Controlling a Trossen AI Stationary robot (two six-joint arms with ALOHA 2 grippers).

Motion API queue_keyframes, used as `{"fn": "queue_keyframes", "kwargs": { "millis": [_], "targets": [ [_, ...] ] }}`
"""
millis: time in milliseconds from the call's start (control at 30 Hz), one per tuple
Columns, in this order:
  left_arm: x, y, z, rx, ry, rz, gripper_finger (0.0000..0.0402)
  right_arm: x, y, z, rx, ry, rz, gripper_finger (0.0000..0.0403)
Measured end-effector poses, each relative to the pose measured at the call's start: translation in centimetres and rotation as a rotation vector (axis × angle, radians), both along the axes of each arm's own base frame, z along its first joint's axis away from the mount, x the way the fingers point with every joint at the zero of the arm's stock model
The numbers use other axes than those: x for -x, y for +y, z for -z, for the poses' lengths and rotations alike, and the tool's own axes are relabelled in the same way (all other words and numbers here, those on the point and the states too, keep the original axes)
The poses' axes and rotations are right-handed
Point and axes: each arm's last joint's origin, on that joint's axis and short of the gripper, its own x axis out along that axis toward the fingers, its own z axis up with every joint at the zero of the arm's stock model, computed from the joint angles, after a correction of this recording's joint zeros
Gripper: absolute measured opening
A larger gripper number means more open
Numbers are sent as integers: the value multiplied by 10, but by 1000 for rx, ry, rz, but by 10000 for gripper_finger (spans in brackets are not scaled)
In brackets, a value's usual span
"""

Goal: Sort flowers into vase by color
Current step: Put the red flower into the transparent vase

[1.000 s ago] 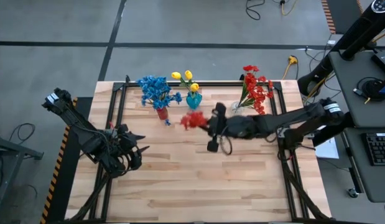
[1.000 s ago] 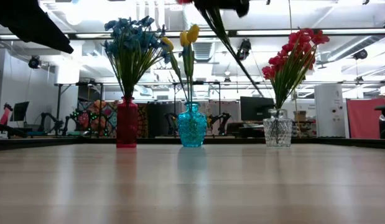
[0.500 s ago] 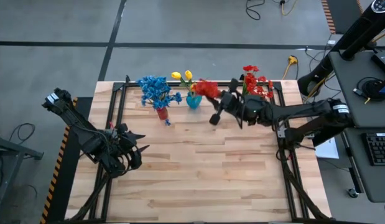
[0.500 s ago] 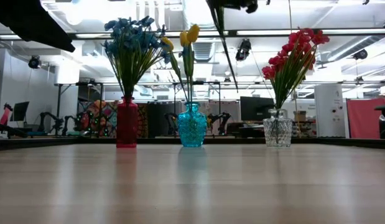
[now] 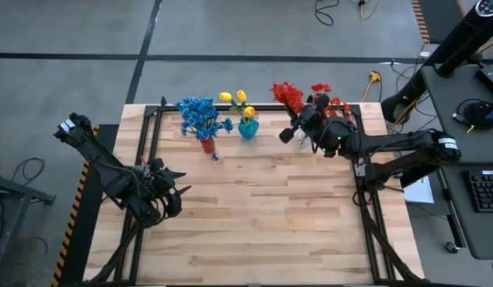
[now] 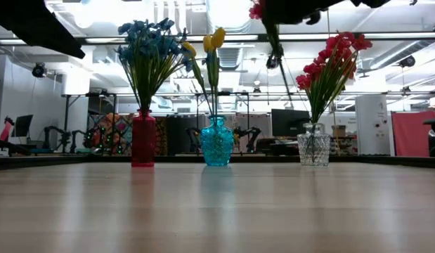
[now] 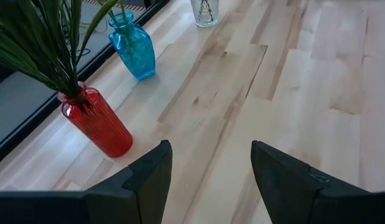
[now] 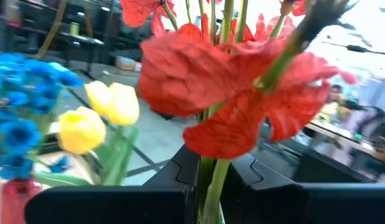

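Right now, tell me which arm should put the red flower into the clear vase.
The right. Its gripper already holds the red flower beside the clear vase of red flowers, while the left gripper waits open near the table's left side.

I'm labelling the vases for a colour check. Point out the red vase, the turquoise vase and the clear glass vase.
red vase [image 6: 143,140]: low view, middle of its body.
turquoise vase [image 6: 217,144]: low view, round belly.
clear glass vase [image 6: 314,147]: low view, patterned body.
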Motion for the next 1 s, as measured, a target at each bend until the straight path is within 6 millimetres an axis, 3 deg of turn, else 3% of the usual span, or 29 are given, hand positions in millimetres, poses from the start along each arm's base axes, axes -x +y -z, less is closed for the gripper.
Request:
{"fn": "queue_keyframes", "kwargs": {
  "millis": [333,1000],
  "targets": [
    [0,0,-1,-21,-15,-5,201,11,-3,8,2,35,96,28],
    [-1,0,-1,-16,-22,-5,201,9,-12,25,-51,83,126,28]
  ]
}}
